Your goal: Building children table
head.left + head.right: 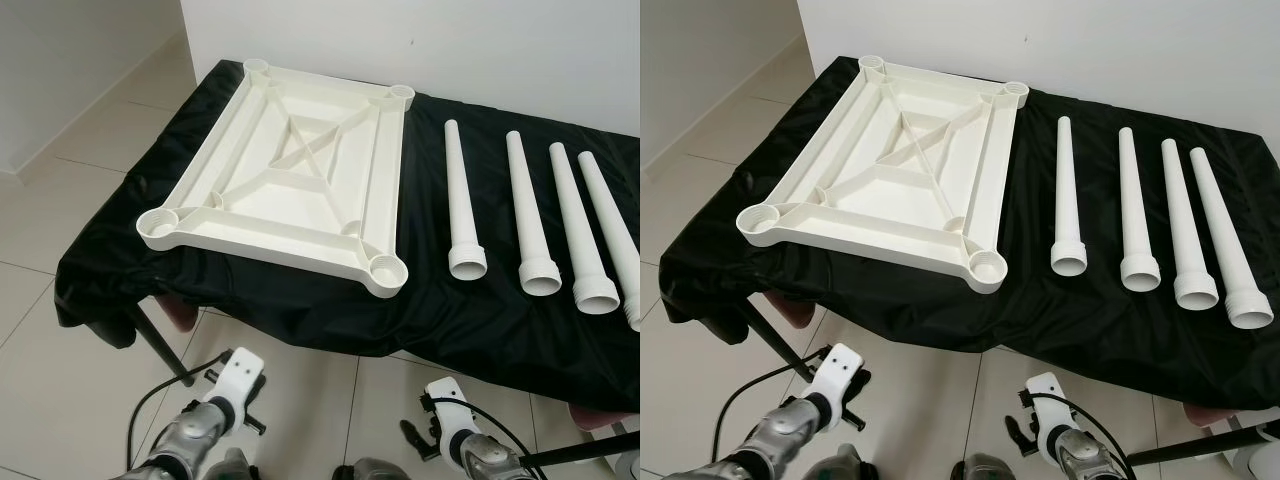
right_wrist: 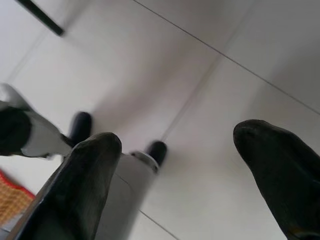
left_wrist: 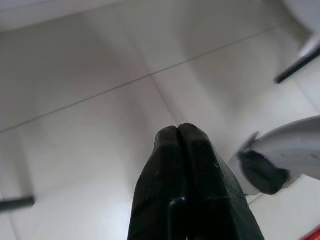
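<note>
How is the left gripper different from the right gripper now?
The left gripper has its fingers pressed together; the right gripper has its fingers wide apart. Both hang low over the tiled floor, in front of the black-covered table, and hold nothing.

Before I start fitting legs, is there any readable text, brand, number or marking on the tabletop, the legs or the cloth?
None can be read.
Upturned white tabletop: plain ribbed plastic, no lettering visible.
Four white legs: plain, no labels visible.
Black cloth: unmarked.
White wall: a few small dark specks, not text.
</note>
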You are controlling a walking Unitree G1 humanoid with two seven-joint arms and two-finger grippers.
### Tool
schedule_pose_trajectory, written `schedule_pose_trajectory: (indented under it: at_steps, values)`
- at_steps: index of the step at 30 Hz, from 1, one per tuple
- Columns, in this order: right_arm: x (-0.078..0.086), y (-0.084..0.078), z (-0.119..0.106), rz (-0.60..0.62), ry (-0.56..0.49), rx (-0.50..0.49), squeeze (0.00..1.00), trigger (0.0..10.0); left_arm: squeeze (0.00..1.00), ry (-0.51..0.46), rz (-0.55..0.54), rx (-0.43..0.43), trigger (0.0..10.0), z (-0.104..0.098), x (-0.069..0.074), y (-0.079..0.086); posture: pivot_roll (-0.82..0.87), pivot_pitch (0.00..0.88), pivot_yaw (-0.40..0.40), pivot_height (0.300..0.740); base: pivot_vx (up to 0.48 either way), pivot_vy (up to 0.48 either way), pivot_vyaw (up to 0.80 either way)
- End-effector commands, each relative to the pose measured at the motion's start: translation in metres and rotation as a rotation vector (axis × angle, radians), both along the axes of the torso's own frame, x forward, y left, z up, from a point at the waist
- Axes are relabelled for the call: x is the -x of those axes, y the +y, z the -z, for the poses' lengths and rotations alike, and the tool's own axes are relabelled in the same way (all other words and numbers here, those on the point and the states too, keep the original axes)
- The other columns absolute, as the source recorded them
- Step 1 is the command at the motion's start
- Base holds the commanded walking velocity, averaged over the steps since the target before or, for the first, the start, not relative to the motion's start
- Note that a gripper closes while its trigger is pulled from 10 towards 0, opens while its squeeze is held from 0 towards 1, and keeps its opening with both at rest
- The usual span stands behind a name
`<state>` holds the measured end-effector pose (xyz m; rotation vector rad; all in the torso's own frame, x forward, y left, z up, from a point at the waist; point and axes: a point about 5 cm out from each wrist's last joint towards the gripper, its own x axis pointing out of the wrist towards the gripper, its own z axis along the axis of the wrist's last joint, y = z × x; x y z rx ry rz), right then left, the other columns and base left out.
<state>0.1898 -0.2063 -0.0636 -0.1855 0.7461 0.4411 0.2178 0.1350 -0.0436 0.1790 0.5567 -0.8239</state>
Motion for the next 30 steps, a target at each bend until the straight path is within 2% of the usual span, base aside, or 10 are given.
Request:
schedule_pose_trajectory:
  at_steps: [1, 8, 10, 13, 16, 17, 19, 21, 26, 30]
  values:
    - [-0.004, 0.005, -0.011, -0.16, -0.023, -0.154, 0.0, 10.0, 0.0, -0.037, 0.187, 0.082, 10.0, -0.011, 0.003, -0.003, -0.01, 0.04, -0.025, 0.74, 0.0, 0.0, 0.0]
    - [-0.007, 0.009, -0.024, -0.31, -0.045, -0.315, 0.0, 10.0, 0.0, -0.104, 0.27, 0.139, 10.0, -0.027, -0.003, -0.002, -0.01, 0.045, -0.025, 0.74, 0.0, 0.0, 0.0]
    - [-0.011, 0.012, -0.039, -0.407, -0.065, -0.453, 0.0, 10.0, 0.0, -0.149, 0.32, 0.219, 10.0, -0.044, -0.008, -0.007, -0.01, 0.049, -0.024, 0.74, 0.0, 0.0, 0.0]
    - [-0.011, 0.013, -0.052, -0.495, -0.069, -0.565, 0.0, 10.0, 0.0, -0.172, 0.381, 0.277, 10.0, -0.06, -0.009, -0.012, -0.02, 0.053, -0.024, 0.74, 0.0, 0.0, 0.0]
    - [-0.01, 0.013, -0.058, -0.543, -0.065, -0.598, 0.0, 10.0, 0.0, -0.189, 0.41, 0.288, 10.0, -0.067, -0.009, -0.014, -0.01, 0.057, -0.023, 0.74, 0.0, 0.0, 0.0]
    - [-0.007, 0.012, -0.072, -0.647, -0.05, -0.669, 0.0, 10.0, 0.0, -0.215, 0.486, 0.308, 10.0, -0.081, -0.006, -0.018, -0.01, 0.062, -0.024, 0.74, 0.0, 0.0, 0.0]
    - [-0.007, 0.012, -0.072, -0.647, -0.05, -0.669, 0.0, 10.0, 0.0, -0.215, 0.486, 0.308, 10.0, -0.081, -0.006, -0.018, -0.01, 0.062, -0.024, 0.74, 0.0, 0.0, 0.0]
    - [-0.002, 0.01, -0.088, -0.744, -0.016, -0.73, 0.0, 10.0, 0.0, -0.225, 0.557, 0.327, 10.0, -0.096, 0.0, -0.019, -0.01, 0.065, -0.021, 0.74, 0.0, 0.0, 0.0]
    - [-0.003, 0.007, -0.113, -0.837, -0.014, -0.774, 0.0, 10.0, 0.0, -0.22, 0.629, 0.314, 10.0, -0.115, 0.006, -0.014, -0.01, 0.066, -0.018, 0.74, 0.0, 0.0, 0.0]
    - [-0.005, 0.007, -0.119, -0.841, -0.025, -0.78, 0.0, 10.0, 0.0, -0.211, 0.641, 0.31, 10.0, -0.118, 0.008, -0.013, 0.0, 0.066, -0.016, 0.74, 0.0, 0.0, 0.0]
